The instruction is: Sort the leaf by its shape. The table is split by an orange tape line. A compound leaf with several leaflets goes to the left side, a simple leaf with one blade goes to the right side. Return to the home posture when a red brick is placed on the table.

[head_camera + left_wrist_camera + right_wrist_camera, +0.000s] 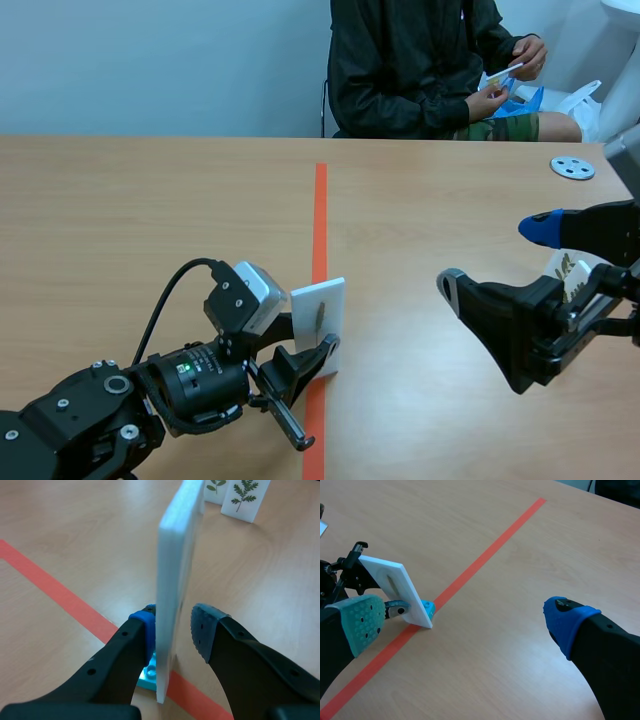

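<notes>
A white card (318, 326) with one slim leaf printed on it stands on a cyan base (149, 674), right on the orange tape line (320, 215). My left gripper (312, 397) straddles the card (175, 570), open. Its blue-padded finger (142, 630) touches one face, while the other pad (205, 630) stands a little off the opposite face. In the right wrist view the card (395, 587) leans slightly. My right gripper (496, 255) hangs wide open over the right half, holding nothing (465, 622).
Two more leaf cards (244, 497) stand on the right side, one partly hidden behind my right gripper (565, 268). A grey disc (572, 167) lies at the far right. A person (430, 65) sits across the table holding cards.
</notes>
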Action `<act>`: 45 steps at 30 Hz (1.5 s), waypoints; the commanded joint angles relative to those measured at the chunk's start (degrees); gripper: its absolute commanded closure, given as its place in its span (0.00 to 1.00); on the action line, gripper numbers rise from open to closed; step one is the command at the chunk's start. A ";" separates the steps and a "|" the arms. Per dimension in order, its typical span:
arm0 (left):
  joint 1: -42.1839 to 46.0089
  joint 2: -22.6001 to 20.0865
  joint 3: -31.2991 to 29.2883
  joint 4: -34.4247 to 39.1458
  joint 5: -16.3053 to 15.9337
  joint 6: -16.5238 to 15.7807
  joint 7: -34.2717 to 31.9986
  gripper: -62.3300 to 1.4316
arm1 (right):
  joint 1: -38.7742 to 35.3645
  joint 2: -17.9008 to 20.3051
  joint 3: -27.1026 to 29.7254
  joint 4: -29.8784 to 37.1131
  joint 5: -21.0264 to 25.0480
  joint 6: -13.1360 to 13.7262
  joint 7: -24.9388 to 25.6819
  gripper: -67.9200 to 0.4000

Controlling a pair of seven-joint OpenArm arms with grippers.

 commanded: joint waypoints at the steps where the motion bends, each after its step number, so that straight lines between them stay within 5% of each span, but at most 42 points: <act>1: -0.33 0.31 -0.15 1.14 -0.42 -0.09 -1.16 0.83 | 0.50 0.87 0.81 0.00 0.55 -0.04 0.85 0.00; 4: -0.33 0.28 -0.22 1.16 -0.39 -0.17 -1.16 0.91 | 0.50 0.87 0.81 0.00 0.55 -0.04 0.85 0.00; 15: 2.84 -2.03 -6.05 12.20 -1.44 -0.15 1.25 0.91 | 0.50 0.87 0.81 0.00 0.57 -0.04 0.87 0.00; 21: 3.93 -3.06 -16.04 17.75 -8.68 0.09 5.40 0.91 | 0.50 0.90 0.81 0.00 0.57 -0.04 0.87 0.00; 31: 3.80 -7.85 -29.90 17.42 -15.76 7.02 10.82 0.91 | 0.50 0.87 0.81 0.00 0.57 -0.04 0.85 0.00; 39: 2.82 -12.02 -30.67 11.89 -17.64 12.83 10.56 0.91 | 0.50 0.87 0.81 0.00 0.57 -0.04 0.83 0.00; 45: -1.77 -12.24 -30.67 2.32 -23.26 13.20 8.83 0.91 | 0.50 0.87 0.81 0.00 0.57 -0.04 0.39 0.00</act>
